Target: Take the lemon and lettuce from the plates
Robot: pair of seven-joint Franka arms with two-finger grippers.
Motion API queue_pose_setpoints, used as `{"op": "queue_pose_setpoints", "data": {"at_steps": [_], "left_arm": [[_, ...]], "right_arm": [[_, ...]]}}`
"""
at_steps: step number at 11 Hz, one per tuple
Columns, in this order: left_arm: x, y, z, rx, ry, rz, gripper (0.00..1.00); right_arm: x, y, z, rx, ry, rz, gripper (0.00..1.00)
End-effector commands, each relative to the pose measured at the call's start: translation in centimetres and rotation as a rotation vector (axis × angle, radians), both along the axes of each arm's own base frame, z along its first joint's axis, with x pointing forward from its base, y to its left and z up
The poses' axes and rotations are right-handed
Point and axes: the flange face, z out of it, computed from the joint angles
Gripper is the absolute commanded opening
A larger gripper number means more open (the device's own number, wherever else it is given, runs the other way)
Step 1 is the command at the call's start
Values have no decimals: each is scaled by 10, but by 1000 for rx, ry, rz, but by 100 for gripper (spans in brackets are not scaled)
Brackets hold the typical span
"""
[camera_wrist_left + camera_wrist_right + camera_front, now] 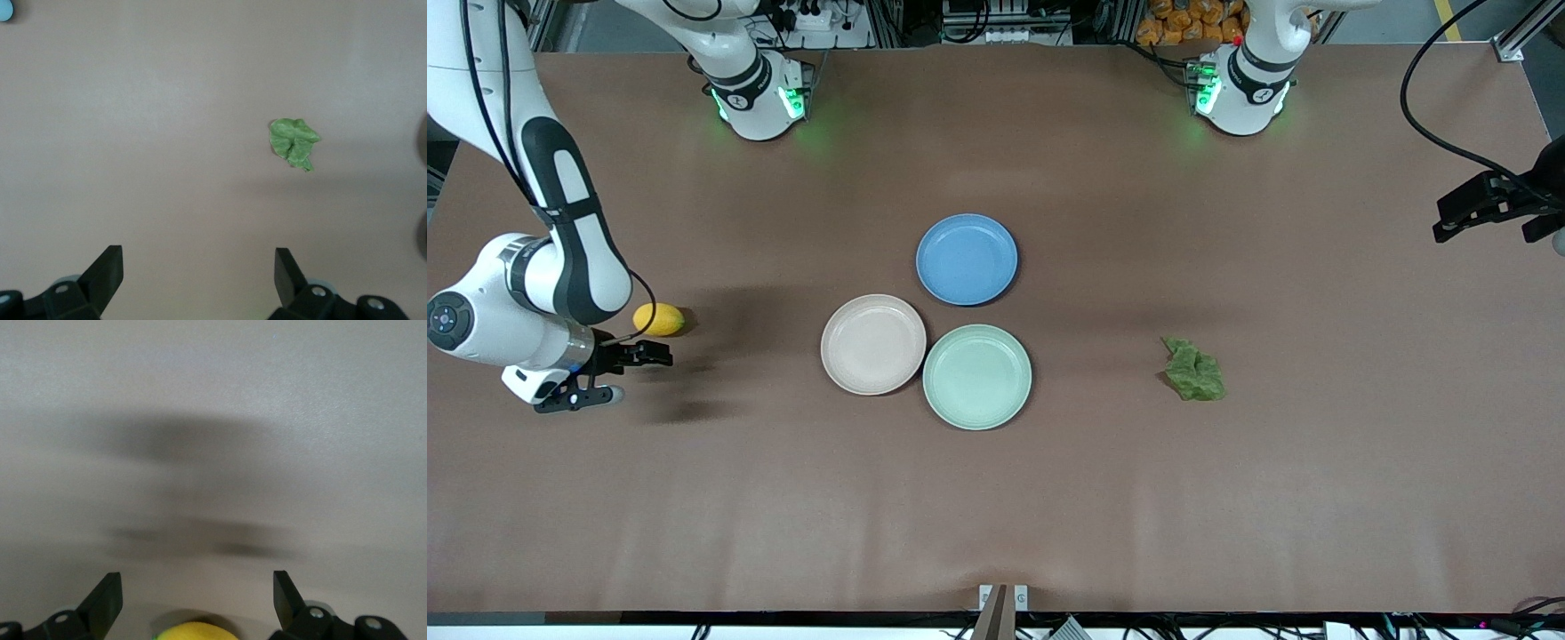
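Right gripper (612, 373), fingers spread wide and holding nothing, hangs at the right arm's end of the tabletop (1227, 498), just beside the oval yellow lemon (659, 319). Beige-pink plate (873, 344) and mint plate (977, 376) touch mid-table. The wrinkly green lettuce (1193, 370) lies on open tabletop. Left gripper (1494, 206) hangs wide open, empty, over the tabletop's edge.

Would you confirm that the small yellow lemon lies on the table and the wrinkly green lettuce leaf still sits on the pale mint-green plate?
Not quite: the lettuce leaf lies on the brown table, toward the left arm's end, as the front view shows. The mint-green plate holds nothing. The lemon is on the table.
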Motion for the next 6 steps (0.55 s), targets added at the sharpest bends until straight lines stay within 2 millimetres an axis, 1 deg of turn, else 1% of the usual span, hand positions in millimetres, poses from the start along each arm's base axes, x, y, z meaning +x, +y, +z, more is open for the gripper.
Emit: {"op": "queue_pose_setpoints", "data": {"at_steps": [1,2,3,5,6], "left_arm": [[-9,-4,0,2,10,-19,100],[-7,-6,-2,0,7,-21,100],[-4,-9,-5,-8,1,-17,100],[0,-12,-7,-11,-9,-13,100],[2,-14,-7,-11,-22,-15,100]], "right_arm": [[4,1,23,1,33,3,100],[8,4,35,-4,30,21,100],[10,1,52,-26,9,32,100],[2,-20,83,-31,-30,-1,100],[-3,-29,110,-32,-57,-23,100]]}}
